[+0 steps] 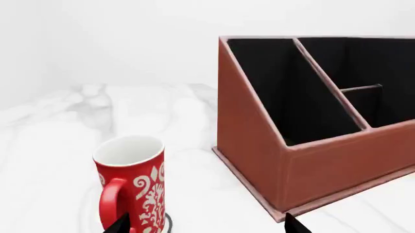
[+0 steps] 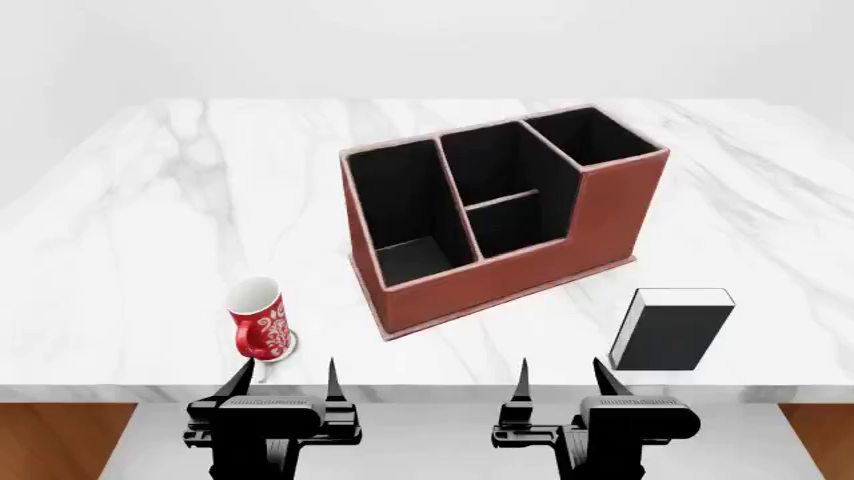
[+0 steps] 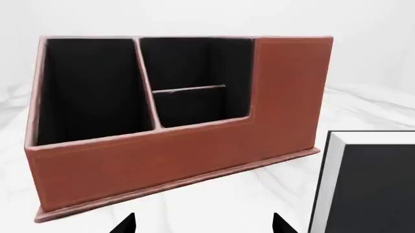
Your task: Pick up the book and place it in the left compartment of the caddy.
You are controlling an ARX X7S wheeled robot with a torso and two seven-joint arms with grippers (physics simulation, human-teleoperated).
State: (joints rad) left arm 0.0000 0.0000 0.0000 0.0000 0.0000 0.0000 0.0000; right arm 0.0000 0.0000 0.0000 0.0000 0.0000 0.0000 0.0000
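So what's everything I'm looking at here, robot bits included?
caddy: one, reddish-brown with black lining, four slots, middle of the table.
left compartment: one, black-lined, empty, the long slot on the caddy's left.
book: one, black cover, white page edges, standing upright near the front edge, right of the caddy.
mug: one, red with white pattern, upright, front left.
table: one, white marble.
left gripper: one, black, jaws open, near the mug.
right gripper: one, black, jaws open, near the book.

Perhaps a home or office desk: a white marble tabletop (image 2: 160, 200) against bare pale walls, rendered in simulation.
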